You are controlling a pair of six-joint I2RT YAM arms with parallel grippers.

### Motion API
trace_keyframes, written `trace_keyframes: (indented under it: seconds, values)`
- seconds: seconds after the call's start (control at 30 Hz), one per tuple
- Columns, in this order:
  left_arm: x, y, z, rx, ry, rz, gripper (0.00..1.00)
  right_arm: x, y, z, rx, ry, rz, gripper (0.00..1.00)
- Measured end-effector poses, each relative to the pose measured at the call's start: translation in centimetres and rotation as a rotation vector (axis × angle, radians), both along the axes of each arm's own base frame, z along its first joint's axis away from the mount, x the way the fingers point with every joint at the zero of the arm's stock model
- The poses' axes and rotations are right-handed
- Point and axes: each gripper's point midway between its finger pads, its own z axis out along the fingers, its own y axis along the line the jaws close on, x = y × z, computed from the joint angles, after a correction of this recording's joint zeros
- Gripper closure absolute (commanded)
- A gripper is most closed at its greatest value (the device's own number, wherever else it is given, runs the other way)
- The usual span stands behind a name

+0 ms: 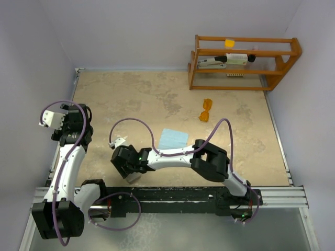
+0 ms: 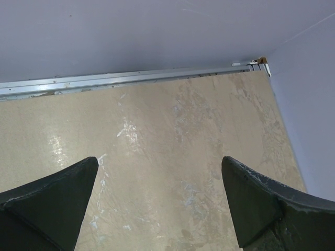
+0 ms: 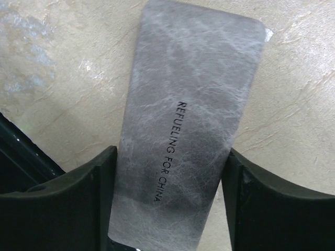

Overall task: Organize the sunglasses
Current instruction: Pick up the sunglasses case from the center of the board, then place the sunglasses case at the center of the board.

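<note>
Top external view: where are the sunglasses (image 1: 207, 110)?
— Orange, lying on the table (image 1: 131, 99) at about 1 o'clock from its middle, with neither of my grippers on them. The wooden rack (image 1: 261, 40) stands near, at their 1 o'clock. The light blue cloth (image 1: 173, 139) lies apart, at their 7 o'clock.
— And your fingers?
— My right gripper (image 3: 170, 172) is clamped across the grey case (image 3: 188, 104), at 8 o'clock from the cloth, one finger pressed on each long side. My left gripper (image 2: 159, 162) is spread wide over bare table at the 9 o'clock edge, holding nothing.
</note>
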Motion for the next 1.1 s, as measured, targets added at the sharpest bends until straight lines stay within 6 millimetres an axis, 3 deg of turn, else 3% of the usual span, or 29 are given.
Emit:
trace_keyframes:
  seconds: [0.13, 0.2, 0.27, 0.33, 0.37, 0.4, 0.53, 0.83, 0.93, 1.1]
  values:
    - [0.0, 0.0, 0.0, 0.0, 0.0, 0.0, 0.01, 0.1, 0.0, 0.0, 0.007, 0.0, -0.016, 0.59]
    - [0.0, 0.0, 0.0, 0.0, 0.0, 0.0, 0.01, 0.1, -0.2, 0.0, 0.013, -0.002, -0.018, 0.62]
    - [0.0, 0.0, 0.0, 0.0, 0.001, -0.001, 0.01, -0.1, -0.9, 0.1, 0.005, -0.003, -0.019, 0.75]
    - [0.0, 0.0, 0.0, 0.0, 0.001, -0.002, 0.01, -0.2, -2.0, 0.1, -0.016, -0.004, -0.019, 0.79]
    - [0.0, 0.0, 0.0, 0.0, 0.002, -0.003, 0.01, -0.3, -2.7, 0.2, -0.031, -0.008, -0.019, 0.89]
    - [0.0, 0.0, 0.0, 0.0, 0.002, -0.004, 0.02, -0.3, -3.6, 0.3, -0.049, -0.016, -0.023, 0.91]
    - [0.0, -0.1, -0.1, 0.002, 0.007, -0.008, 0.02, -0.1, -5.9, 1.8, -0.074, -0.044, -0.037, 0.92]
    - [0.3, -0.4, -0.2, -0.003, 0.019, -0.038, 0.06, 1.6, -9.7, 7.4, -0.025, -0.145, -0.113, 0.91]
    - [0.7, -0.8, -0.4, -0.016, 0.013, -0.061, 0.11, 2.7, -11.8, 7.9, -0.036, -0.16, -0.156, 0.91]
    - [1.2, -2.1, -2.1, -0.054, 0.028, -0.137, 0.14, 5.4, -17.2, 7.6, -0.074, -0.165, -0.264, 0.9]
